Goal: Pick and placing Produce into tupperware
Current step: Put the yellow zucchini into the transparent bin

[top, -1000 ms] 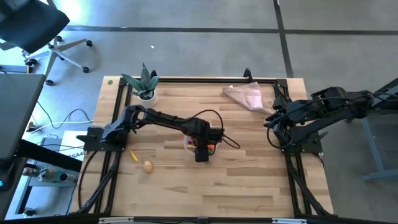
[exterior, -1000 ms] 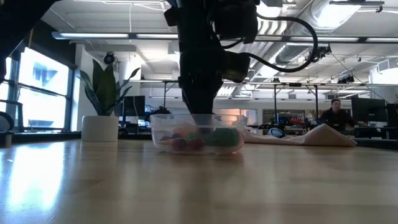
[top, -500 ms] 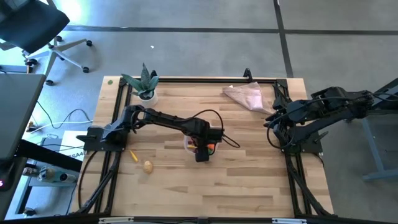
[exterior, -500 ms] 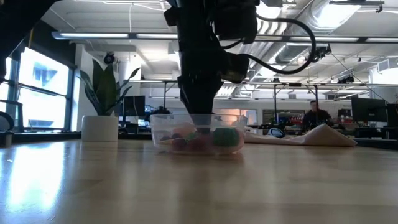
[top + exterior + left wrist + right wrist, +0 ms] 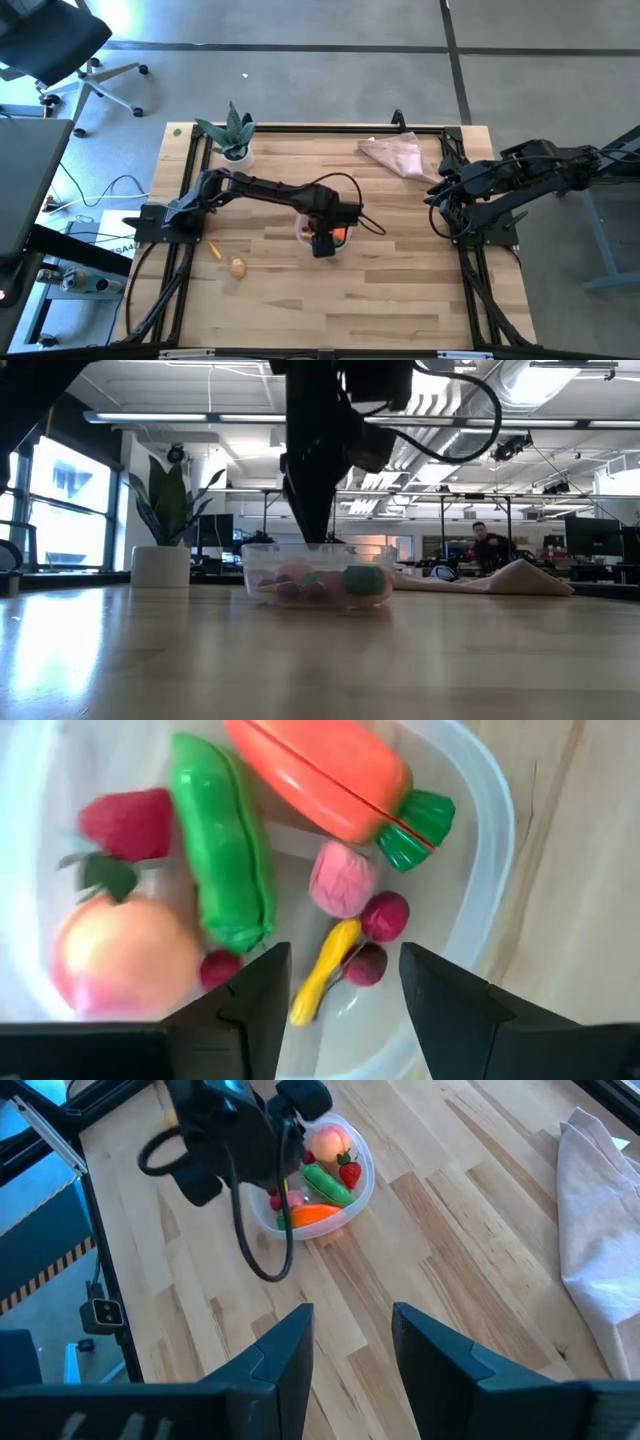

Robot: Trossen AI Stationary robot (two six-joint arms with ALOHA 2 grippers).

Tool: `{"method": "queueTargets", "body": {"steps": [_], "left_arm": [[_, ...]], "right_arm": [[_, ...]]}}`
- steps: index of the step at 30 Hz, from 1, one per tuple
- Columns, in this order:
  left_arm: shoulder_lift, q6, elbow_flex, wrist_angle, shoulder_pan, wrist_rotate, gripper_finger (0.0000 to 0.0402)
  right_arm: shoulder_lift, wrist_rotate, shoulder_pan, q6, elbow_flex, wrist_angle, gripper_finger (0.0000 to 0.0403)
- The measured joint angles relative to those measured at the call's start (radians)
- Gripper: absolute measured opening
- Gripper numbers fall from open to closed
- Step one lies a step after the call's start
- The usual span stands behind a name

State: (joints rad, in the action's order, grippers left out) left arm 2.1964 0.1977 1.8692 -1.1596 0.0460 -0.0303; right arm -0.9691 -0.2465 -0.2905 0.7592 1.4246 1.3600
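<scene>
The clear round tupperware (image 5: pixel 470 840) stands on the table's middle (image 5: pixel 315 575). In it lie an orange carrot (image 5: pixel 320 770), a green pod (image 5: pixel 225 860), a strawberry (image 5: pixel 125 820), a peach (image 5: pixel 120 955), a pink piece (image 5: pixel 342 880), dark-red bits (image 5: pixel 383 915) and a yellow piece (image 5: pixel 322 970). My left gripper (image 5: pixel 340 1010) is open and empty just above the tub, fingers pointing down (image 5: pixel 318 532). A yellow piece (image 5: pixel 214 250) and a beige potato (image 5: pixel 238 267) lie on the table to the left. My right gripper (image 5: pixel 350 1350) is open and waits at the table's right edge (image 5: pixel 440 192).
A potted green plant (image 5: pixel 235 135) stands at the far left corner. A pinkish-beige cloth (image 5: pixel 395 155) lies at the far right. A black frame (image 5: pixel 190 190) runs along the table's sides. A person (image 5: pixel 482 545) shows far off in the room.
My left gripper has gone up out of the tupperware; its fingertips now stand above the rim. Some pieces in the tub have shifted.
</scene>
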Motion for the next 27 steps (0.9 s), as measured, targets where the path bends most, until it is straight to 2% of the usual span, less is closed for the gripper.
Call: {"method": "queueTargets", "body": {"steps": [6,13,22,27], "left_arm": [[0.0,0.085,0.125,-0.141,0.0,0.039,0.0166],[0.0,0.394,0.161,-0.414,0.0,0.043,0.0167],[-0.091,0.526,-0.029,-0.342,-0.033,0.018,0.0166],[-0.268,0.61,-0.202,-0.237,-0.041,0.024,0.0166]], "right_arm": [[0.0,0.0,0.0,0.0,0.0,0.0,0.013],[0.0,0.0,0.0,0.0,0.0,0.0,0.013],[0.001,0.0,0.0,0.0,0.0,0.0,0.013],[0.0,0.0,0.0,0.0,0.0,-0.004,0.013]]}}
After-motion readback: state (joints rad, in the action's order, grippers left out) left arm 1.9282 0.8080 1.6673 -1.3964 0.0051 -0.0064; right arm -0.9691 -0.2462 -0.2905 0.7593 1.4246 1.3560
